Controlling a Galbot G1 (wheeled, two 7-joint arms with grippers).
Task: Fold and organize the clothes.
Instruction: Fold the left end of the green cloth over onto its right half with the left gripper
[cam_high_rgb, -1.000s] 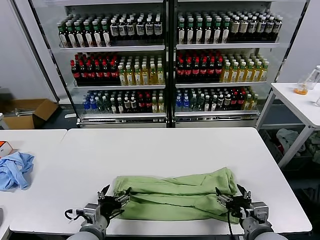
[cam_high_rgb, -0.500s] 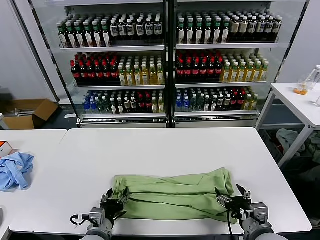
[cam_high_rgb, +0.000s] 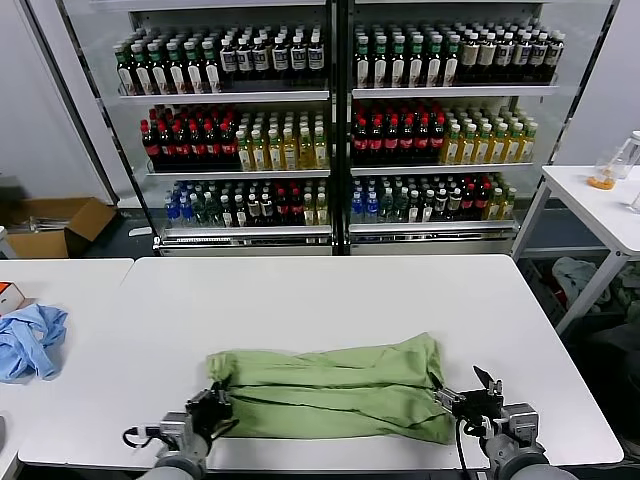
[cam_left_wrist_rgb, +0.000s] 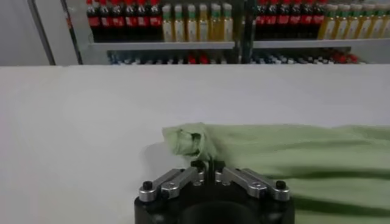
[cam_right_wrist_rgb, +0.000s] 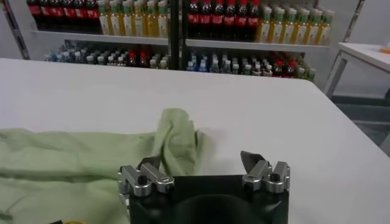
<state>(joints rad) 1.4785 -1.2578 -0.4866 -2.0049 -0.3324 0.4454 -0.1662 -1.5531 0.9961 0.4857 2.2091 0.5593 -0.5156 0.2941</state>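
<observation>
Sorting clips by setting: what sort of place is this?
Probably a lab or demo space mocked up as a shop: glass-fronted coolers packed with bottled drinks, plain white tables in front, and a cardboard box on the floor.

Bare table (cam_high_rgb: 330, 300) beyond the shirt (cam_high_rgb: 330, 385); blue cloth (cam_high_rgb: 30, 340) far left.

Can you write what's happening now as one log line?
left hand: shut on light green folded shirt | right hand: open at shirt's other end | white table

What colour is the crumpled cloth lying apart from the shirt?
Light blue cloth, seen best in the head view.
</observation>
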